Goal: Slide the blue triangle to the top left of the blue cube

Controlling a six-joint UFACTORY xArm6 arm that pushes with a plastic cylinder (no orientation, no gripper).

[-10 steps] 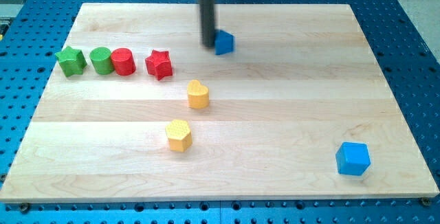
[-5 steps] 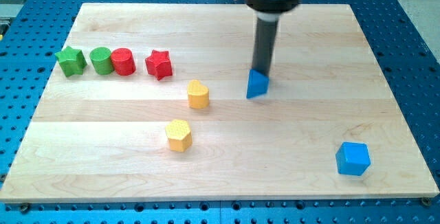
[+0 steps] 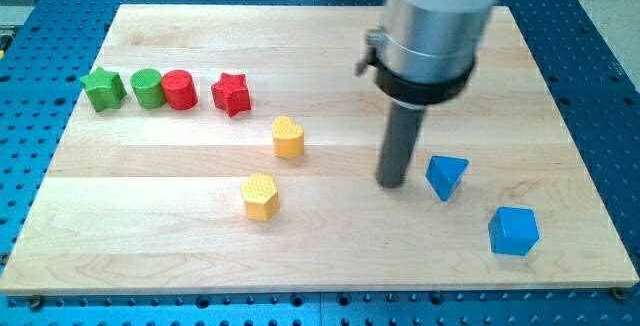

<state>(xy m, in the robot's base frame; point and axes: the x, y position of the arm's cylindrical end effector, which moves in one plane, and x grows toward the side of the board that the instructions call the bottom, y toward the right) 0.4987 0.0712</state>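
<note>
The blue triangle (image 3: 445, 176) lies on the wooden board at the view's lower right. The blue cube (image 3: 513, 231) sits a short way below and to the right of it, apart from it. My tip (image 3: 391, 183) rests on the board just left of the blue triangle, with a small gap between them. The rod rises from the tip to a wide grey cylinder that hides part of the board's upper middle.
A green star (image 3: 103, 88), a green cylinder (image 3: 147, 88), a red cylinder (image 3: 180, 89) and a red star (image 3: 231, 93) form a row at the upper left. A yellow heart (image 3: 288, 137) and a yellow hexagon (image 3: 260, 196) lie left of centre.
The blue triangle has slid down and to the right, from the upper middle to just up-left of the blue cube. My tip moved with it and now stands on its left.
</note>
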